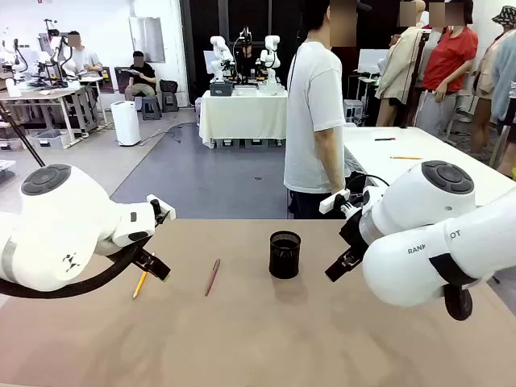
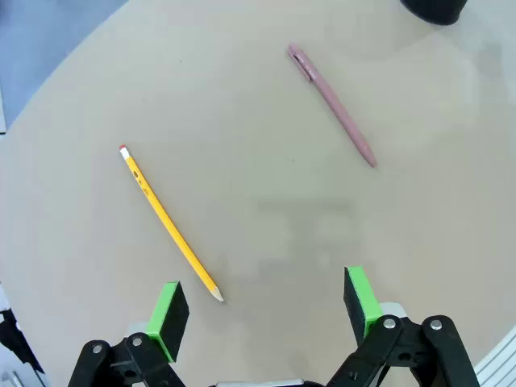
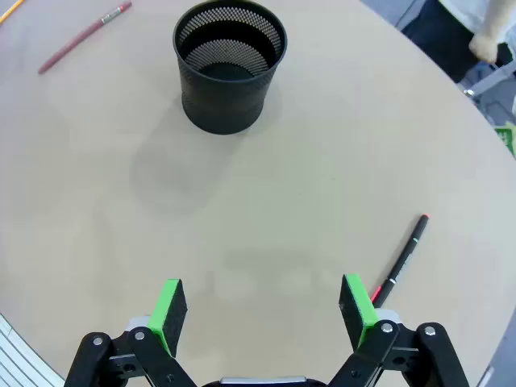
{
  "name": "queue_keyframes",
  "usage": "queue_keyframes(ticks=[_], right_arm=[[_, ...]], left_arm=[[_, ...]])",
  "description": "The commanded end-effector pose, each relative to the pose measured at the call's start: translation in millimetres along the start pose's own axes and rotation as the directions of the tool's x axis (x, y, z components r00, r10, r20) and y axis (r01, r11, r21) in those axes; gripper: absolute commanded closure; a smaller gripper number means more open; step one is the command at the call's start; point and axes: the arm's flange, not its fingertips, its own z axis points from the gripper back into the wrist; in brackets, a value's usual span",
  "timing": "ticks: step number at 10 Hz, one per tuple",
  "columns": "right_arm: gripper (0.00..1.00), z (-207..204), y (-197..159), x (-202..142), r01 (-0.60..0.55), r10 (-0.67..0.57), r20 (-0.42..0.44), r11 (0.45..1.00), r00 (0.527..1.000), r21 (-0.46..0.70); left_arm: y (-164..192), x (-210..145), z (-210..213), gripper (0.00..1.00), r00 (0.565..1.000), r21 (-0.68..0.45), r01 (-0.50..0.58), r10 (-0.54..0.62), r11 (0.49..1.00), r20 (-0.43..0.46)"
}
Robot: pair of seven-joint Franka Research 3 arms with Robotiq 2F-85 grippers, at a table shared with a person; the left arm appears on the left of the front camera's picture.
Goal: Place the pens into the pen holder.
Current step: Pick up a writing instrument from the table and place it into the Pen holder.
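We see the left end effector (image 2: pixel 264 294) open wide, green pads apart with nothing between them, hovering above the bench (image 1: pixel 258 339). The yellow pencil (image 2: pixel 165 222) lies flat on the bench. In the left wrist view its sharpened tip sits just inside the left pad and its eraser end points away. The pink pen (image 2: pixel 332 105) lies flat farther out, apart from the pencil, clip end away from the end effector. The rim of the pen holder (image 2: pixel 435 8) is cut off at the top edge of that view.

The right end effector (image 3: pixel 262 302) is also open and empty above the bench. A black pen (image 3: pixel 401 258) with a red tip lies flat just beside its right finger, and they don't touch. In the right wrist view the holder stands upright well ahead of the fingers, and we see no pens inside.

From the front, the holder stands mid-bench between the two arms. The pink pen is to its left and the pencil farther left, under the left end effector. A person (image 1: pixel 314 105) in a white T-shirt stands at the far side.
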Motion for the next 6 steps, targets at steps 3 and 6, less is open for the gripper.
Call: queue_keyframes(ticks=[3,6], right_arm=[[0.0,0.0,0.0,0.0,0.0,0.0,0.0,1.0,1.0,0.0],[0.0,0.0,0.0,0.0,0.0,0.0,0.0,1.0,1.0,0.0]], left_arm=[[0.0,0.1,0.2,0.0,1.0,0.0,0.0,0.0,1.0,0.0],[0.0,0.1,0.2,0.0,1.0,0.0,0.0,0.0,1.0,0.0]])
